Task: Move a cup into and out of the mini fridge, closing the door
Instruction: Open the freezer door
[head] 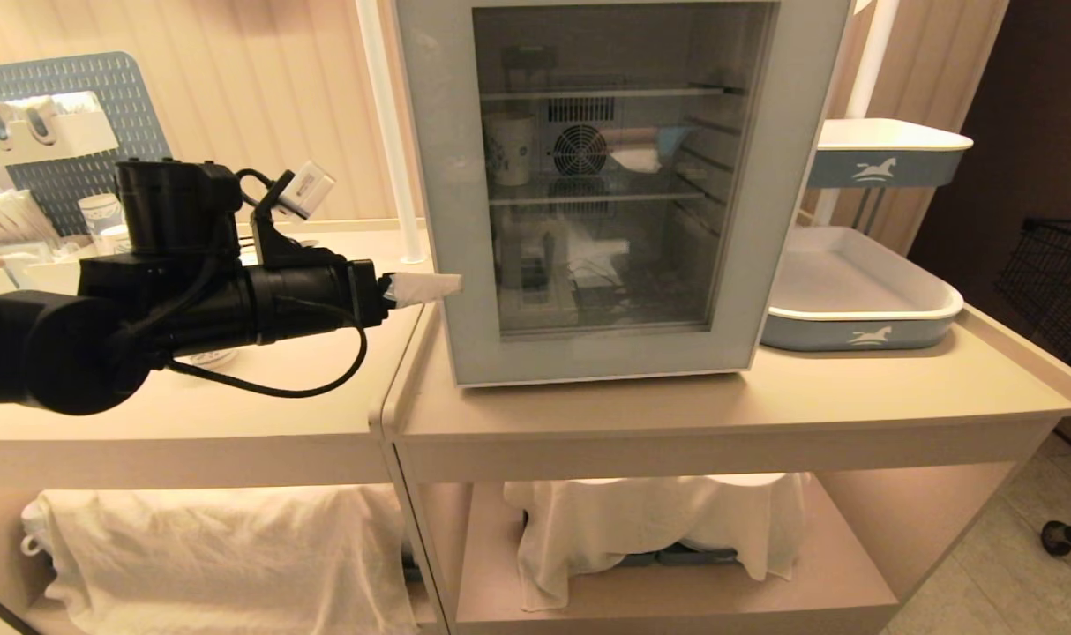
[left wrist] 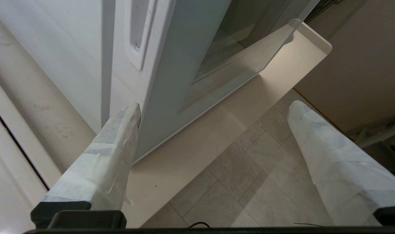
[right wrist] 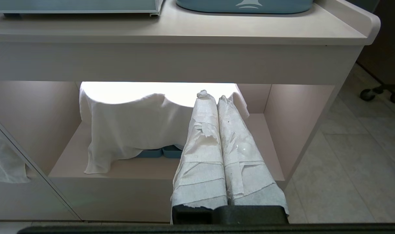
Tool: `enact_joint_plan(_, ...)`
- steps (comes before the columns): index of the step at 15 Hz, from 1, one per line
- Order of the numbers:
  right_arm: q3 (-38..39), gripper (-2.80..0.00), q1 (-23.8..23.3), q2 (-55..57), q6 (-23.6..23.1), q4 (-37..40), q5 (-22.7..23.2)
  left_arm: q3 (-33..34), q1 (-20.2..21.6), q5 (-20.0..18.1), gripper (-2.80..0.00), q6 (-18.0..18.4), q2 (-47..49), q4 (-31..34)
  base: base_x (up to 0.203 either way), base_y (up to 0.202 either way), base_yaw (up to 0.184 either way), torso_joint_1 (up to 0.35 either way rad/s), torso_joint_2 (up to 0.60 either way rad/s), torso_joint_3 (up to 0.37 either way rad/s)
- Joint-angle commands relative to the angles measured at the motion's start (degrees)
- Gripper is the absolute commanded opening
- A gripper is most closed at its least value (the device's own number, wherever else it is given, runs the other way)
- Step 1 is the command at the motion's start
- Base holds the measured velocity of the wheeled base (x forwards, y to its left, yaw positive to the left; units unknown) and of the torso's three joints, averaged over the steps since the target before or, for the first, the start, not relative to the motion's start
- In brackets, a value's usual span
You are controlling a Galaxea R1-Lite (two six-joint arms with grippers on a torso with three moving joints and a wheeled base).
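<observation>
Door (head: 769, 176) of the mini fridge (head: 430, 132) sits shut, smooth glass in a wide grey-blue frame; the cup (head: 511, 148), tapered white paper with a blue print, stands inside on the lower wire shelf. The left end effector (left wrist: 213, 130), fingers padded in crinkled white tape and spread wide, hangs beside the door's left edge, holding nothing; judging by this, opening comes next, calling for a fingertip hooked behind that edge. The right end effector (right wrist: 217, 97) is parked low, pressed closed.

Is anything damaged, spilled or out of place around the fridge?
Nothing is spilled or out of place. The door looks shut and the cup stands upright on a shelf inside. Only the white wrapping on the right tool is torn and frayed.
</observation>
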Motion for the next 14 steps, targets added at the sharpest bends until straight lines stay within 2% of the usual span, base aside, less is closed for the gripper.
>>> enact_joint_plan(1,0.00,-2.80,0.02,0.05,-0.03,-0.01,0.02,-0.91,-0.41,-0.32,0.00,1.95,0.31,-0.03,0.000,0.000,0.000,0.000,0.00,0.000)
enact_joint_plan(4,0.00,-2.80,0.02,-0.01,0.04,-0.01,0.02,-1.03,-0.39,-0.19,0.00,7.08,0.89,0.16,0.000,0.000,0.000,0.000,0.00,0.000)
enact_joint_plan(8,0.00,-2.80,0.02,0.07,-0.01,-0.01,0.02,-2.56,0.32,0.44,0.00,12.15,-0.61,-0.33,0.000,0.000,0.000,0.000,0.00,0.000)
enact_joint_plan(11,0.00,-2.80,0.02,-0.01,-0.02,-0.01,0.02,-6.84,0.39,0.55,0.00,12.68,0.91,-0.20,0.000,0.000,0.000,0.000,0.00,0.000)
enact_joint_plan(14,0.00,-2.80,0.02,-0.01,-0.02,-0.01,0.02,-7.82,0.66,4.43,0.00,12.72,1.56,-0.28,0.000,0.000,0.000,0.000,0.00,0.000)
